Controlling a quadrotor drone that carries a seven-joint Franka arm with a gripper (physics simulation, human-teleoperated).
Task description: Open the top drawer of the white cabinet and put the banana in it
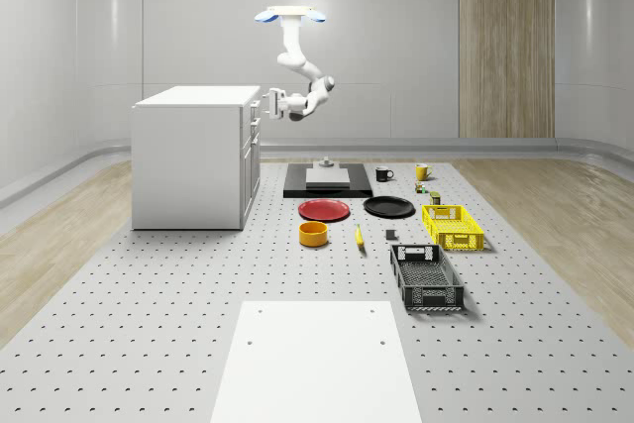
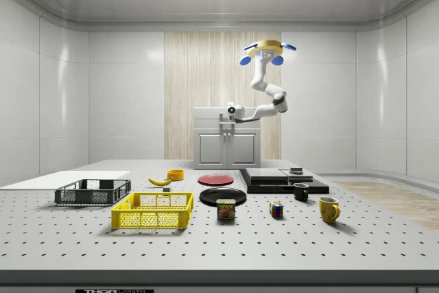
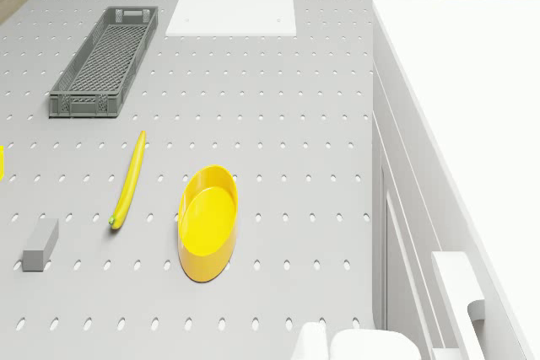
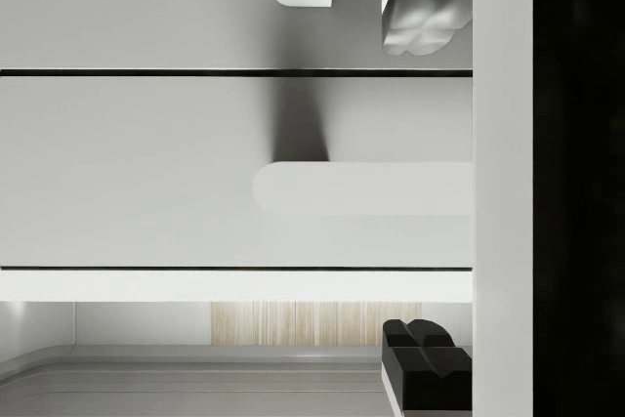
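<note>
Drone [image 1: 290,15] hovers beside white cabinet [image 1: 188,156], near its front; gripper [image 1: 268,103] at top drawer [image 1: 254,109], fingers apart astride handle [image 4: 361,187]; banana [image 1: 359,236] on table, at bowl's [image 1: 314,234] 3 o'clock.

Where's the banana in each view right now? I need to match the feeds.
Whole-scene view: banana on the table, between the orange bowl and the dark crate.
Side view: banana beside the same bowl.
Drone view: banana next to the bowl.
Wrist view: not in it.
Shared landmark: the bowl.
</note>
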